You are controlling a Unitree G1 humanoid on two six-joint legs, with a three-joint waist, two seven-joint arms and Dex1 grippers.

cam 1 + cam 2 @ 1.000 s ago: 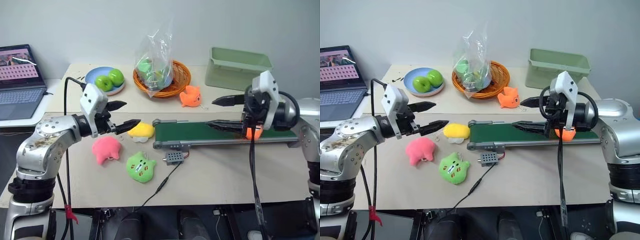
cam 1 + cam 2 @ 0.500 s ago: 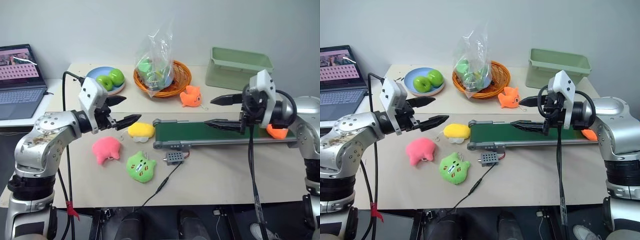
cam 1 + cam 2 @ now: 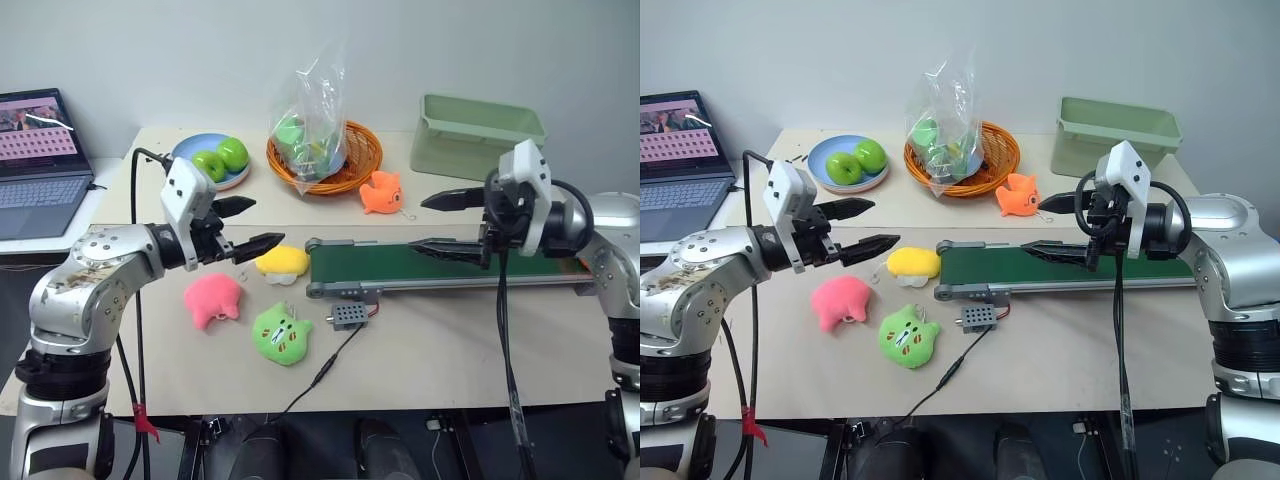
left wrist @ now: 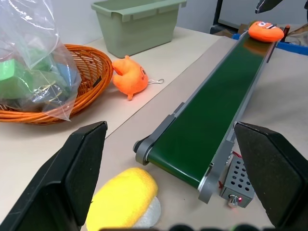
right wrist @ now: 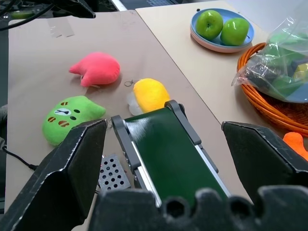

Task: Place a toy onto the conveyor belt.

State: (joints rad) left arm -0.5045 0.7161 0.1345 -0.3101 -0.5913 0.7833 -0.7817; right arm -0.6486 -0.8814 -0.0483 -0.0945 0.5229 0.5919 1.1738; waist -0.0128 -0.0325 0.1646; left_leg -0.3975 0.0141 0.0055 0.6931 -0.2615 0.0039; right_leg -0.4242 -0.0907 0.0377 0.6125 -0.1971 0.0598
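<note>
The orange toy (image 4: pixel 265 30) with a smiling face lies on the far right end of the dark green conveyor belt (image 3: pixel 400 265); in the eye views my right arm hides it. Above the belt's middle, my right gripper (image 3: pixel 420 223) hangs open with nothing between its fingers. My left gripper (image 3: pixel 262 222) is open and empty too. It hovers above the table left of the belt's near roller, just over a yellow plush (image 3: pixel 282 262).
A pink plush (image 3: pixel 213 298) and a green plush (image 3: pixel 282 335) lie on the table at the front left. An orange fish plush (image 3: pixel 380 192), a basket (image 3: pixel 325 165) with a bag, a plate of apples (image 3: pixel 210 160) and a pale green bin (image 3: pixel 480 135) stand behind. The belt's control box (image 3: pixel 348 315) trails a cable.
The orange toy has ridden along the belt to the right, from under my right gripper to the far end behind my right arm. Both arms have kept still.
</note>
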